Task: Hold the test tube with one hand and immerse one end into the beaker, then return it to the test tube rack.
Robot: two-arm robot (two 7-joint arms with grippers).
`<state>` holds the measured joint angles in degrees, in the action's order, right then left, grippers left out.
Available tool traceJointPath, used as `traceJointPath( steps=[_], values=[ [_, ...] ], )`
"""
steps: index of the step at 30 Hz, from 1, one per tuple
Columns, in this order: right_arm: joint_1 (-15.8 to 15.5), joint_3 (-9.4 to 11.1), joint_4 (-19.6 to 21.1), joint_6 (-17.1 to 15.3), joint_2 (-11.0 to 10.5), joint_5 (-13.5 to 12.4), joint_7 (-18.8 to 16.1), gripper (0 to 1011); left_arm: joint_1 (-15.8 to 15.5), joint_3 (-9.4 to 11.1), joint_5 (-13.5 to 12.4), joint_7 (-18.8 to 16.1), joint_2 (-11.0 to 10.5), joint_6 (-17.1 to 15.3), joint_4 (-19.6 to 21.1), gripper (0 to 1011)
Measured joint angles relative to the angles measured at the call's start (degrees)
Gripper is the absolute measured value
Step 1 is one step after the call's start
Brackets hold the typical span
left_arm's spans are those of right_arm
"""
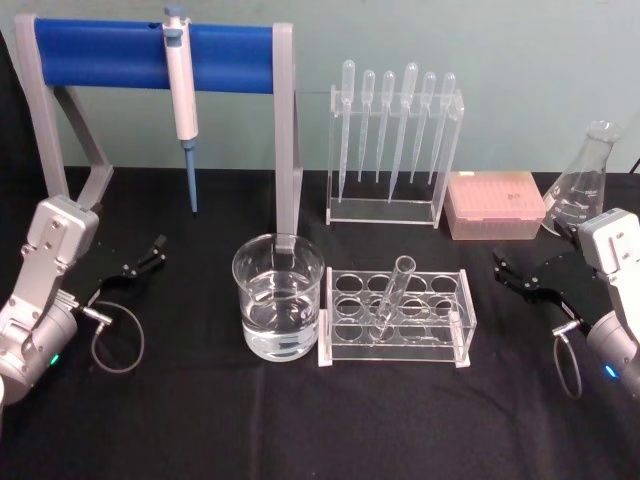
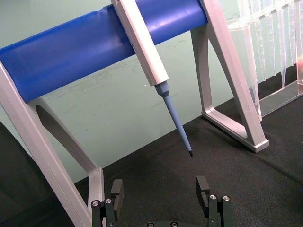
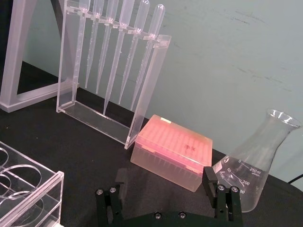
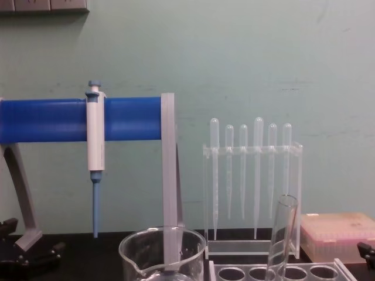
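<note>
The test tube [image 1: 392,293] leans in a hole of the clear rack [image 1: 452,330] at the table's middle, its open end up; the chest view shows the test tube [image 4: 282,236] rising above the rack. Just left of the rack stands the beaker [image 1: 279,298], part full of clear liquid, with its rim low in the chest view [image 4: 163,250]. My left gripper [image 1: 150,255] rests open at the far left, well away from the beaker; its wrist view shows the gripper [image 2: 160,189] with nothing between its fingers. My right gripper [image 1: 503,272] is open at the right, a short way from the rack, also empty [image 3: 163,189].
A grey stand with a blue bar [image 1: 150,55] carries a white-and-blue micropipette [image 1: 184,100] at the back left. Behind the tube rack stand a holder of plastic pipettes [image 1: 393,140], a pink tip box [image 1: 495,204] and a conical flask [image 1: 583,185].
</note>
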<state>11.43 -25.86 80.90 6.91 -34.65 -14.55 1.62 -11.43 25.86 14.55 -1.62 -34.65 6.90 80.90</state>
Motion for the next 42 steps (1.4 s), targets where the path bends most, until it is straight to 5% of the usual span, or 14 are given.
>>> traceJointPath(
  steps=[42],
  values=[
    [0.0,0.0,0.0,0.0,0.0,0.0,0.0,1002,0.0,0.0,0.0,0.0,0.0,0.0,0.0,1000]
  ],
)
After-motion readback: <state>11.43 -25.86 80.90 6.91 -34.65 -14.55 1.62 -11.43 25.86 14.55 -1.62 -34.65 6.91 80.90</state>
